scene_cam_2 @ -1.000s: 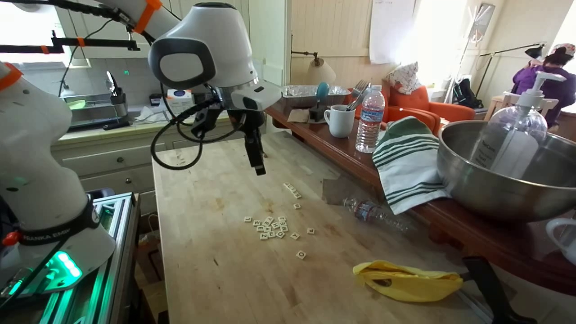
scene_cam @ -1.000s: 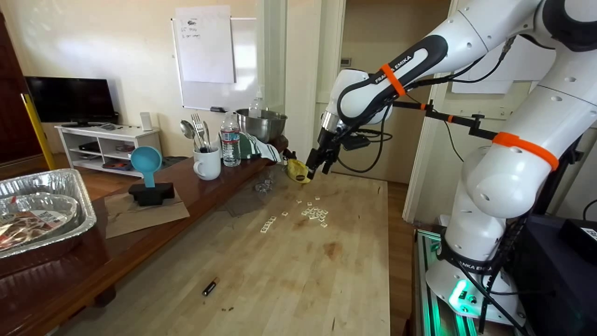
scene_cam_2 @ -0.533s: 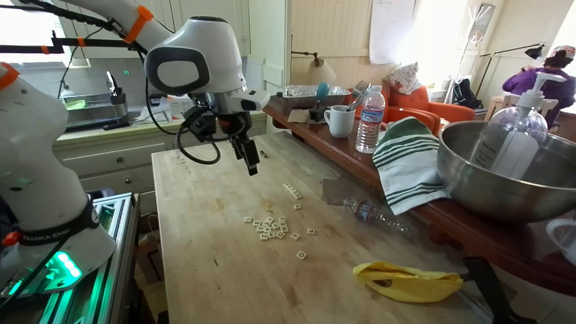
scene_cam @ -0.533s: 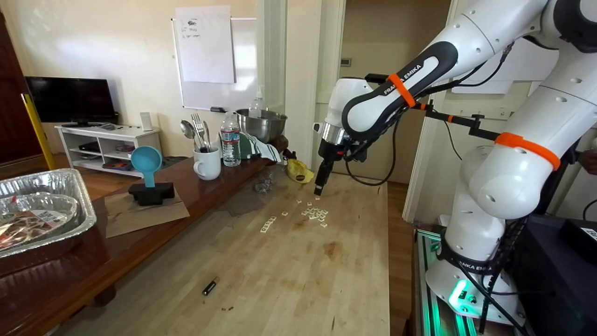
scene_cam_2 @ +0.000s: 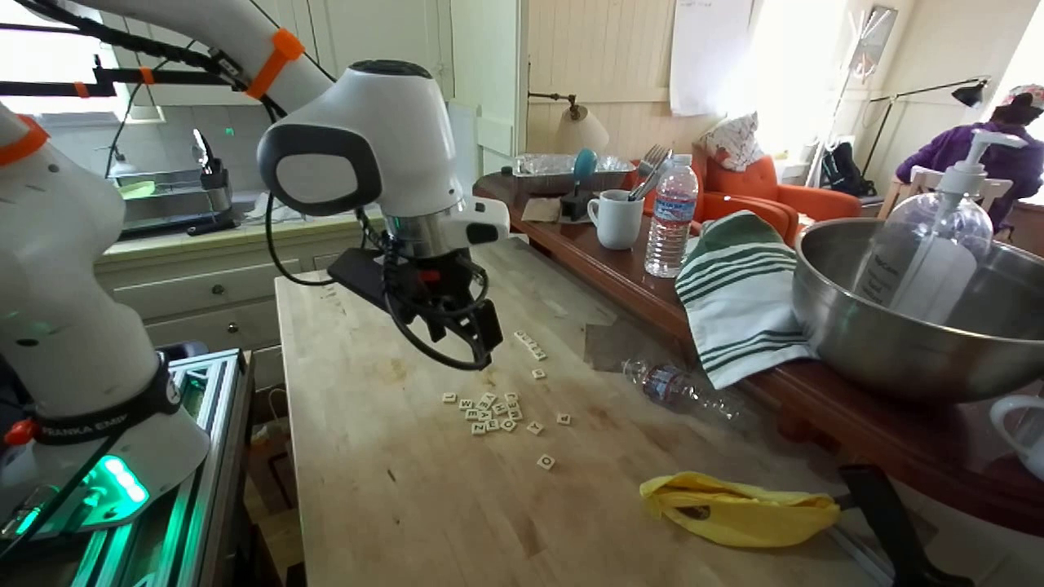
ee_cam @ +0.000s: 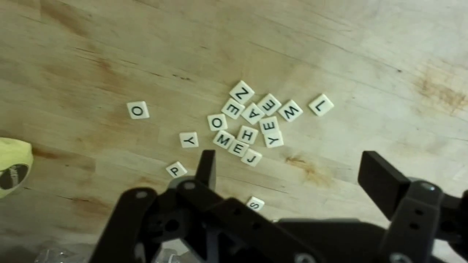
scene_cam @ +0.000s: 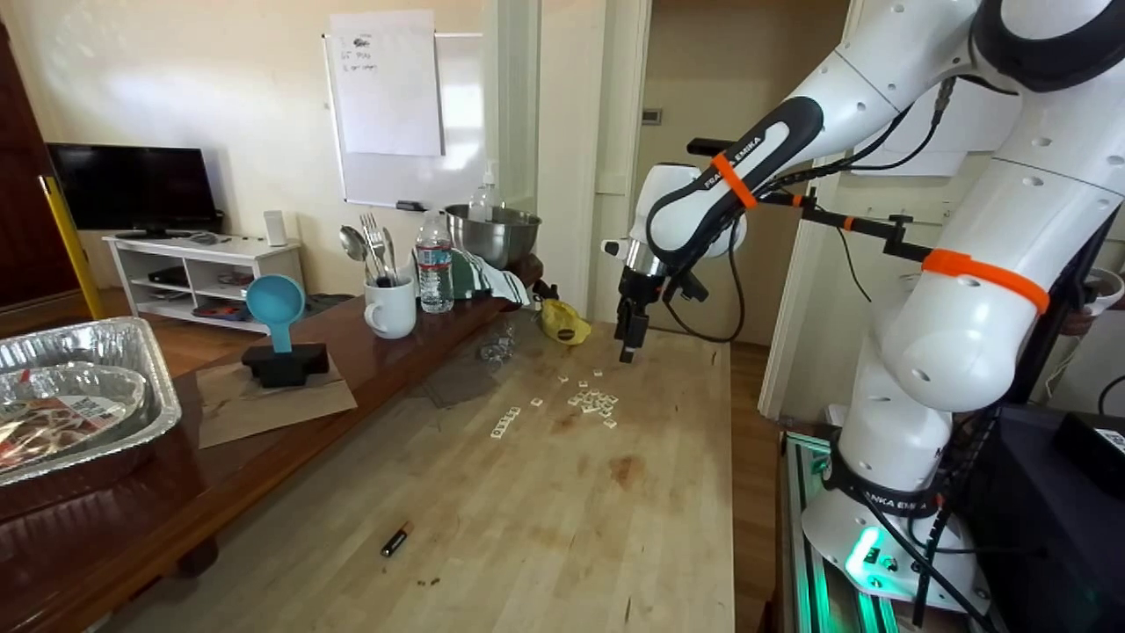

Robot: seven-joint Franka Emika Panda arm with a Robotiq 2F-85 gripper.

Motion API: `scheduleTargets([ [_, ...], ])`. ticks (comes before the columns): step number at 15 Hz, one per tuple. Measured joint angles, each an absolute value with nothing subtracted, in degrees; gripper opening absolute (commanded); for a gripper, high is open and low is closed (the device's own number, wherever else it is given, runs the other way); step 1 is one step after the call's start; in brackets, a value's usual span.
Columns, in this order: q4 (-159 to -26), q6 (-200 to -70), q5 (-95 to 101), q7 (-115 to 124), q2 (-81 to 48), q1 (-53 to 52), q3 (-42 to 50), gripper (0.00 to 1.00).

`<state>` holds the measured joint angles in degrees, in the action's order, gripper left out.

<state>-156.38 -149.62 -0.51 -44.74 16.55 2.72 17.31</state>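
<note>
We could pass low over bare wood (scene_cam: 562, 510) between the letter tiles (ee_cam: 247, 134) and the battery (scene_cam: 396, 540); toward 1 side, a raised ledge (scene_cam: 224, 475), a yellow pouch (scene_cam_2: 742, 515) and a lying bottle (scene_cam_2: 670, 386) block us.

It Was Pale, Bright and Partly Washed Out

In an exterior view, a cream wall (scene_cam: 264, 79) bore a whiteboard (scene_cam: 461, 114) with a paper sheet (scene_cam: 391, 88) over it. A dark television (scene_cam: 134, 187) topped a low white stand (scene_cam: 242, 250) on a wooden floor (scene_cam: 206, 341). In an exterior view, pale drawers (scene_cam_2: 179, 293) stood below grey tile (scene_cam_2: 253, 134), and an orange armchair (scene_cam_2: 754, 186) sat near what was probably a window (scene_cam_2: 789, 57), its edges bleached out.
</note>
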Motion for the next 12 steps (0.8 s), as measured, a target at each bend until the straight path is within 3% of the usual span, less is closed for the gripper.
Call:
scheduleTargets([
  [8, -156.1, -150.4, -0.3, -44.7, 16.0, 3.4, 16.2, 0.98],
  [9, -156.0, -151.3, 0.0, -44.2, 15.5, 3.7, 16.0, 0.74],
  [11, -155.8, -154.1, 0.7, -43.7, 13.7, 4.5, 15.9, 0.7],
  [12, -155.4, -155.5, 0.7, -43.7, 12.5, 5.0, 16.0, 0.63],
])
